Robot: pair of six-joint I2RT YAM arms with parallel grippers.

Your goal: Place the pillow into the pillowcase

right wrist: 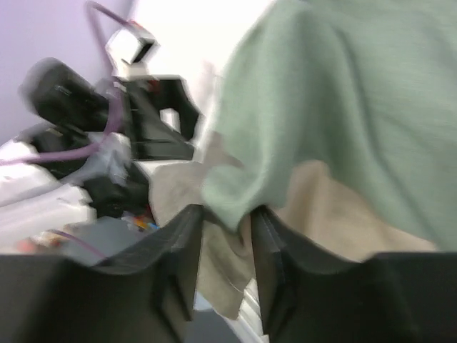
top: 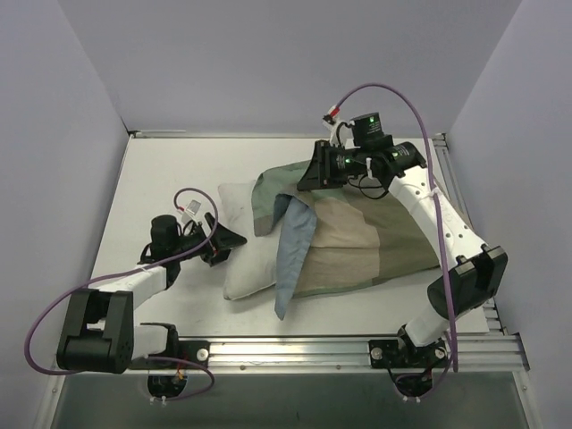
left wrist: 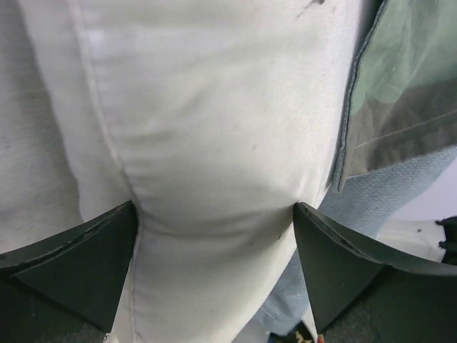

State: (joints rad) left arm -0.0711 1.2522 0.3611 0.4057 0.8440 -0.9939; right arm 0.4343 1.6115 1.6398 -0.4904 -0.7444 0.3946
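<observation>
While I watch the overhead feed, the pillow lies on the counter a little to the 9 o'clock side of its middle. Its 3 o'clock side is tucked under the case, and its 9 o'clock side is bare. The case spreads from there toward 3 o'clock with its tan and green panels up. A blue-grey flap of it drapes over the pillow and trails toward 6 o'clock.

My left claw sits at the pillow's 9 o'clock edge, pointing toward 3 o'clock. On its wrist feed the jaws stand wide, and the white end of the pillow bulges between the two fingers. The tips sit right at the fabric on either side. I can't tell whether they press into it.

My right claw is at the case's 12 o'clock edge, by the green panel. On its wrist feed, which is blurred, the jaws are narrow and pinch a fold of green and tan cloth between them. That edge of the case is raised off the counter, above the pillow's far end.
</observation>
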